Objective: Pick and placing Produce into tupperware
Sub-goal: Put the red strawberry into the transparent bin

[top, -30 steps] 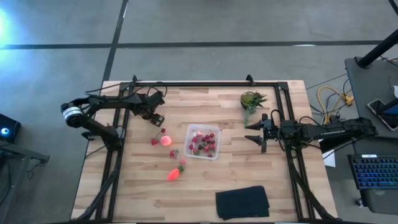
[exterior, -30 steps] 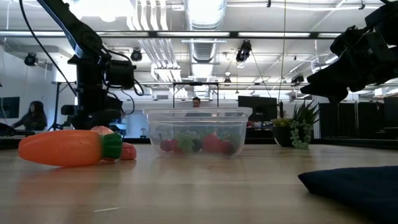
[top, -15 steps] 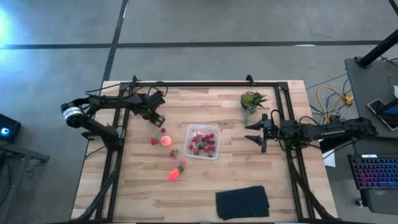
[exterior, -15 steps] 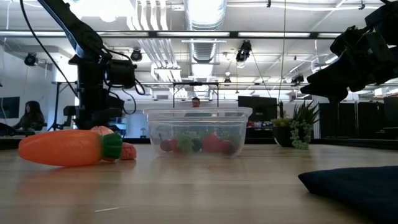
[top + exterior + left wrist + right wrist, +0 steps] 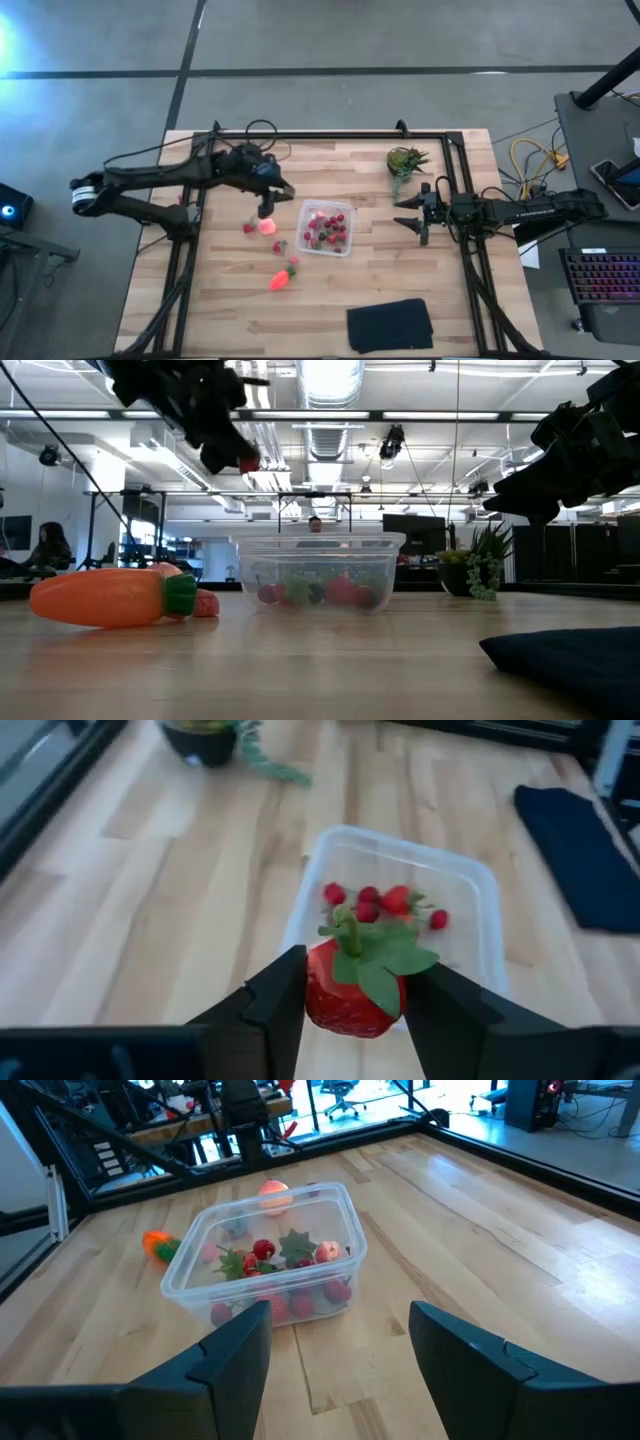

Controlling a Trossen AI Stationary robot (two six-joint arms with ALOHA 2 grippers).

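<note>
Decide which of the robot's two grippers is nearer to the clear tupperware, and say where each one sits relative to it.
Left. The left gripper, shut on a strawberry, hangs in the air just beside the tupperware. The right gripper waits open, farther off on the opposite side, near the potted plant.

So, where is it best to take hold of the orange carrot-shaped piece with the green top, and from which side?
Probably across the thick middle of the orange carrot-shaped piece, coming straight down from above. It lies on its side on the wooden table, so both long flanks are free, while its green top is narrow. The left gripper holds a red strawberry.
</note>
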